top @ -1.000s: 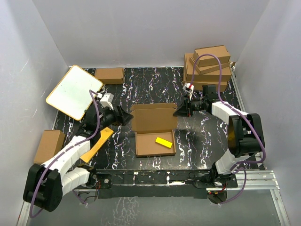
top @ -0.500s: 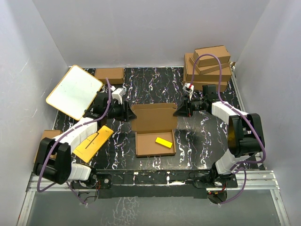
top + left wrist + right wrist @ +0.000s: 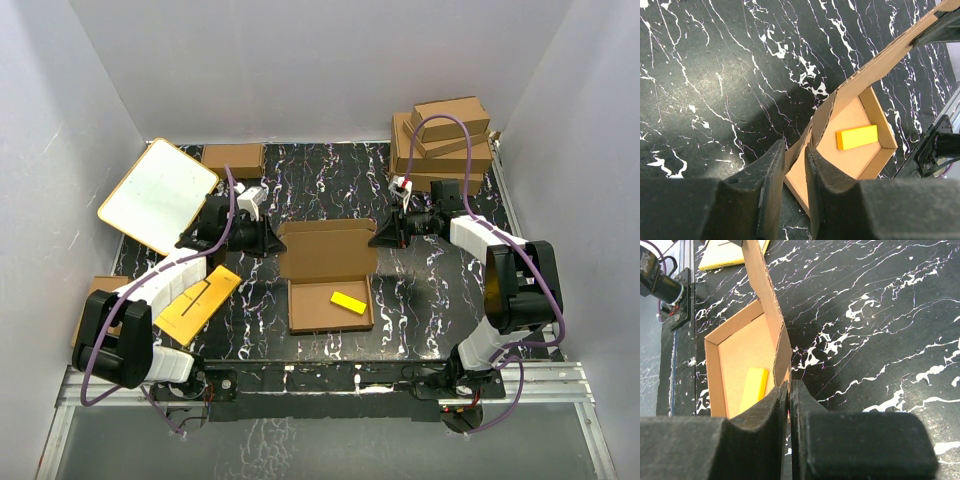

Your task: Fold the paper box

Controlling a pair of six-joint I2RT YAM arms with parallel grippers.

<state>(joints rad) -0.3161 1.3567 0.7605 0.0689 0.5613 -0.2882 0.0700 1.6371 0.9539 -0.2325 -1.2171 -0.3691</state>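
Brown corrugated cardboard, the paper box (image 3: 328, 275) lies open at the middle of the table (image 3: 330, 180). Its shallow tray is toward the near edge and its lid (image 3: 328, 248) is raised toward the far edge, with a yellow block (image 3: 349, 301) resting inside the tray.

What has changed is on the left. A second ago the left hand (image 3: 268, 240) hung spread by the lid's left end, its forearm over the yellow card (image 3: 198, 303). Its fingers (image 3: 767, 180) have since drawn close on either side of the cardboard flap there. We cannot tell whether they grip the flap yet.

The right hand (image 3: 378, 236) has not moved and stays pinched on the lid's right end, with the cardboard edge running in between its pads. The box itself has not shifted.

We judge that the lid now has a hand at each end, so the fold can be driven evenly and not twist from one side.

The card now lies uncovered near the left edge. The white board (image 3: 158, 194) leans at the far-left corner, and the stacked cardboard boxes (image 3: 443, 140) sit at the far-right corner.
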